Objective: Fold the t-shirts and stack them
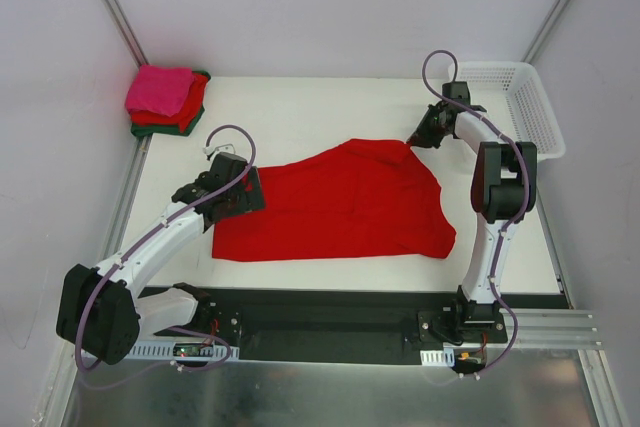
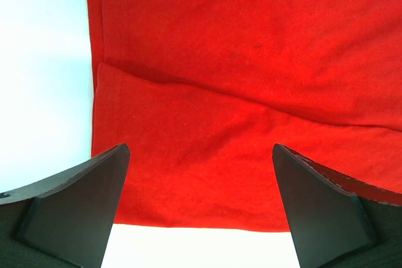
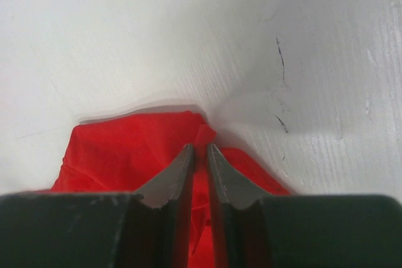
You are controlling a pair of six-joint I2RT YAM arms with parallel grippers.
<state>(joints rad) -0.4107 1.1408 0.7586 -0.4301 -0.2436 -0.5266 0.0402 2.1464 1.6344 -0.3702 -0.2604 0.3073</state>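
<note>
**At the far right of the table, a pinch on the red shirt**

On the white table (image 1: 300,112) the bright red t-shirt (image 1: 335,202) lay spread across the middle, wide and mostly flat. Its lower edge ran along the side nearest the arms, and its upper part narrowed to a point toward the far right. At that point the right gripper (image 1: 418,137) sat low. Its fingers (image 3: 169,183) were drawn almost together, with a bunched fold of red cloth caught in the thin gap between them. The rest of that corner puckered on the table just ahead of the tips.

At the shirt's left edge the left gripper (image 1: 235,192) hung with its fingers (image 2: 81,199) spread wide, holding nothing. From its wrist view, one finger stood at the cloth's left border and the other over the red cloth, with a folded-over layer running across between them. I couldn't tell whether the tips touched the fabric.

In the far left corner sat a stack of folded shirts (image 1: 165,99), hot pink on top, then red, with dark green at the bottom. A white lattice basket (image 1: 530,97) stood at the far right corner.
</note>
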